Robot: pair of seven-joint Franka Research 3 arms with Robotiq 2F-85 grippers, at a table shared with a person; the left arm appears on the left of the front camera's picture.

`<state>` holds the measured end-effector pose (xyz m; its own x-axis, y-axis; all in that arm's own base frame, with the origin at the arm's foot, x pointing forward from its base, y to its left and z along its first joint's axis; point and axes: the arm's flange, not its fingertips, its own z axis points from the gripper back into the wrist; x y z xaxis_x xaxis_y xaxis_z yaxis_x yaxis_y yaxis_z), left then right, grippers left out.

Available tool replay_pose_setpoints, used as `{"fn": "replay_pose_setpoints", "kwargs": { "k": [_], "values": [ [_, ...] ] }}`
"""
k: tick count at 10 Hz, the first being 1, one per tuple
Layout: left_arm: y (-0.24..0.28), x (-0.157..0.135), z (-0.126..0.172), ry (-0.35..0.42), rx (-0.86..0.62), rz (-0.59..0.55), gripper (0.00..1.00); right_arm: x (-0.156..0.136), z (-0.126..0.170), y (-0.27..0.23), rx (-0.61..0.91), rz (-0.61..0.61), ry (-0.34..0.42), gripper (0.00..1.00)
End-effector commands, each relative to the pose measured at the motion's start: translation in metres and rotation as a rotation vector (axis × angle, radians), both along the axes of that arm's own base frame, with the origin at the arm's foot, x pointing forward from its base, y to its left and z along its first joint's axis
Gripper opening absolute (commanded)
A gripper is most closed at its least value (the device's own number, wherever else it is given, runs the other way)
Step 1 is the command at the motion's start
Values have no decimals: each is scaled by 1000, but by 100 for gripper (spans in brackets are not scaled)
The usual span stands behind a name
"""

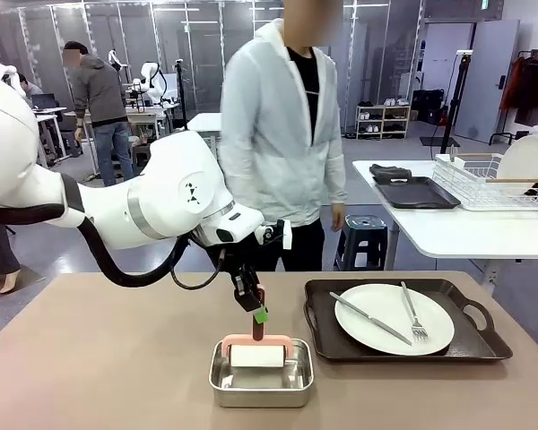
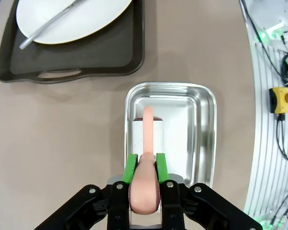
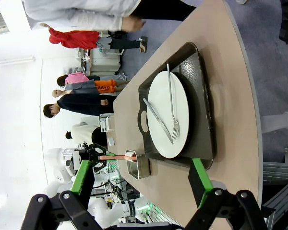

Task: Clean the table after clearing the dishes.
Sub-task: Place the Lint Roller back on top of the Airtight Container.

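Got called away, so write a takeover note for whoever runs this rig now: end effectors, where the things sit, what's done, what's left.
Left end effector: shut on the pink handle of a white block resting in the steel pan.
Right end effector: open, holding nothing.
On the table: one plate with fork and knife on its tray, right of the pan.
Another plate stands in the rack on the side table.
Done: cleaning tool gripped. Left: set the tool down in the pan and let go.

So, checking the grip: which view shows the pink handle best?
The left wrist view: the pink handle sits large and centred between the left gripper's closed jaws, over the steel pan. The front view shows it smaller, side-on under the gripper. The right wrist view shows it tiny and far off.
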<state>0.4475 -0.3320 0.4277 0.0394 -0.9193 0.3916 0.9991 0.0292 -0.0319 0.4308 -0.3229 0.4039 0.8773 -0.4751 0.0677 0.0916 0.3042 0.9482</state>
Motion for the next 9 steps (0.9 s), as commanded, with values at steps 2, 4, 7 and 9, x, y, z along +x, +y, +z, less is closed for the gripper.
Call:
{"fn": "replay_pose_setpoints", "kwargs": {
  "k": [2,4,7,9],
  "values": [
    [2,17,-12,30,-52,23,21,-2,3,1,0,-1,-4,100],
    [2,25,-19,45,-62,53,21,-2,3,1,0,-1,-4,100],
    [4,30,-21,46,-56,76,21,-2,3,1,0,-1,-4,100],
    [5,31,-19,55,-55,71,55,-2,3,1,0,-1,-4,100]
  ]
}}
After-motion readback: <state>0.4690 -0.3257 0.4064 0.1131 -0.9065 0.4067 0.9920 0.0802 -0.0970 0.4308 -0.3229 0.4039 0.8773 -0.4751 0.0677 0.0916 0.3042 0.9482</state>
